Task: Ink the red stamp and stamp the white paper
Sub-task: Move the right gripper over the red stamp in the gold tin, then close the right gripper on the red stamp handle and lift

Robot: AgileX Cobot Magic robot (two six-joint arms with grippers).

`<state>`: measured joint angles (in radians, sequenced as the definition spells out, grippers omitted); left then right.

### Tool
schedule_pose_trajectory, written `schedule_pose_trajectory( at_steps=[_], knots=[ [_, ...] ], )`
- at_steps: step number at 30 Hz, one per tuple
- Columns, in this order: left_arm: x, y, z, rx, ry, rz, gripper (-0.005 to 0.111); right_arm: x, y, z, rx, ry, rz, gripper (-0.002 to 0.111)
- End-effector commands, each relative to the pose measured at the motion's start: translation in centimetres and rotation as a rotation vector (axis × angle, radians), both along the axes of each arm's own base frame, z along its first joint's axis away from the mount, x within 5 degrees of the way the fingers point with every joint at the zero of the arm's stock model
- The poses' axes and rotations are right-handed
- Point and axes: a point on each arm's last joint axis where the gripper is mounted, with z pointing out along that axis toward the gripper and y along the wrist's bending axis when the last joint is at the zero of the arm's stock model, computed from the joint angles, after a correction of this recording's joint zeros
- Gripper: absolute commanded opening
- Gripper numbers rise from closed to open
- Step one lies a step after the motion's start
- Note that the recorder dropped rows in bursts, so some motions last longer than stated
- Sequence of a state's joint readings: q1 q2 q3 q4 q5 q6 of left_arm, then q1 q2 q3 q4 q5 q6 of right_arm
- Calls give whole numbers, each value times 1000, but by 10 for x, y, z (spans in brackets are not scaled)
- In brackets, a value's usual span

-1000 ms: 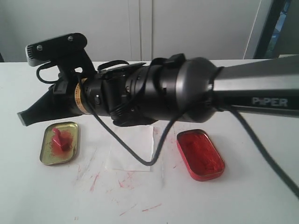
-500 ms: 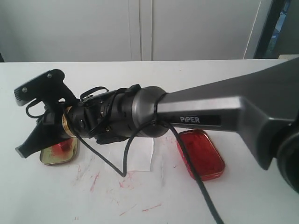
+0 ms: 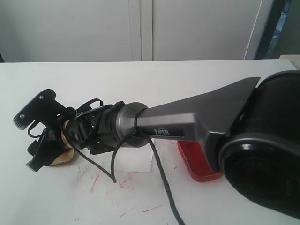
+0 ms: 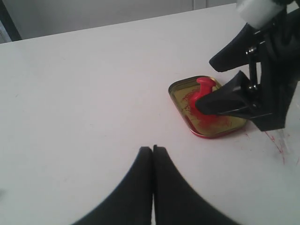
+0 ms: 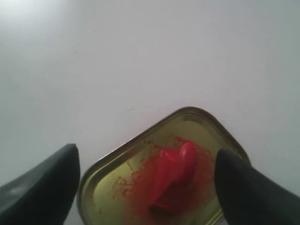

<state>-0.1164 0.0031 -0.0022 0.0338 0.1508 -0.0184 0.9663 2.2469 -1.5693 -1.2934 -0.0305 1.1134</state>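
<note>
The red stamp rests in a gold tin smeared with red, its knob pointing up at a slant. My right gripper is open low over that tin, one finger on each side of the stamp with a gap to both. In the exterior view this gripper reaches across to the table's left and hides the stamp and most of the gold tin. The white paper lies mid-table, partly under the arm. My left gripper is shut and empty over bare table, short of the tin.
A red ink-filled tin lies right of the paper, half hidden by the right arm. Red smears mark the white table in front of the paper. A white cabinet wall stands behind the table.
The right arm dropped down low over the gold tin, covering the stamp in the exterior view. Its jaws went from shut to wide open.
</note>
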Motion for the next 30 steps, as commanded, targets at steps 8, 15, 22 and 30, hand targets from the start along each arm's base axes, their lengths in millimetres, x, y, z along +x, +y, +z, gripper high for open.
schedule_pose_trajectory(
  at_steps=[8,15,22,30],
  knots=[
    [0,0,0,-4,-1,-7,0,16,6,-24,-67,-33,-79,74],
    [0,0,0,-4,-1,-7,0,18,4,-29,-65,-6,-132,54],
    [0,0,0,-4,-1,-7,0,18,10,-22,-29,-8,-104,52],
    [0,0,0,-4,-1,-7,0,22,13,-15,-15,-27,-119,51]
  ],
)
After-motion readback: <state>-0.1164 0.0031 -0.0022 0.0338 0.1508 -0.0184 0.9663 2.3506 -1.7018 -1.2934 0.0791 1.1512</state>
